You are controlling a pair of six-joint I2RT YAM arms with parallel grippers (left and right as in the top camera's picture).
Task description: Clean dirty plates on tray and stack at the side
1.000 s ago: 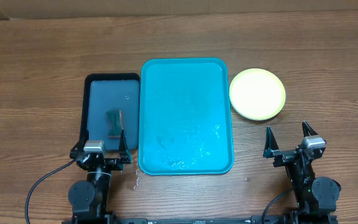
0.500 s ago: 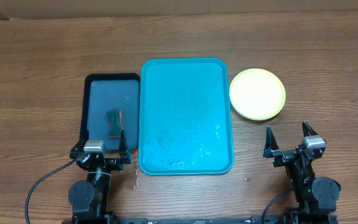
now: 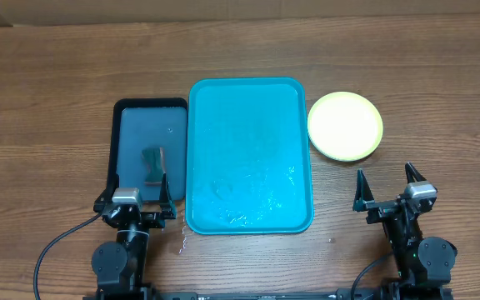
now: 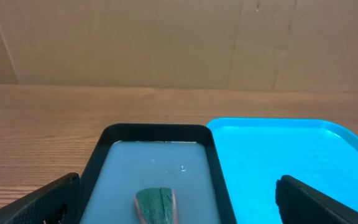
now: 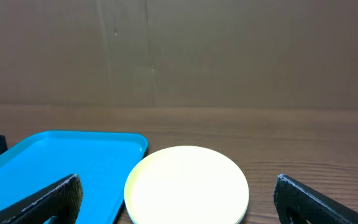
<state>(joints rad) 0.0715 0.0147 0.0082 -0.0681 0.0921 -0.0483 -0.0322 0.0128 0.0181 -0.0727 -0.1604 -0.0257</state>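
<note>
The turquoise tray [image 3: 250, 155] lies in the middle of the table with only water droplets on it, no plates. It also shows in the left wrist view [image 4: 291, 155] and the right wrist view [image 5: 55, 168]. A yellow-green plate [image 3: 345, 125] with a pale clean centre sits on the table right of the tray, also in the right wrist view [image 5: 186, 185]; whether other plates lie under it cannot be told. My left gripper [image 3: 137, 200] is open and empty near the table's front, before the navy tray. My right gripper [image 3: 385, 190] is open and empty, in front of the plate.
A small dark navy tray [image 3: 119, 133] holding water and a green sponge [image 3: 153, 163] lies left of the turquoise tray; the sponge also shows in the left wrist view [image 4: 156, 204]. A cardboard wall [image 5: 179, 50] stands behind the table.
</note>
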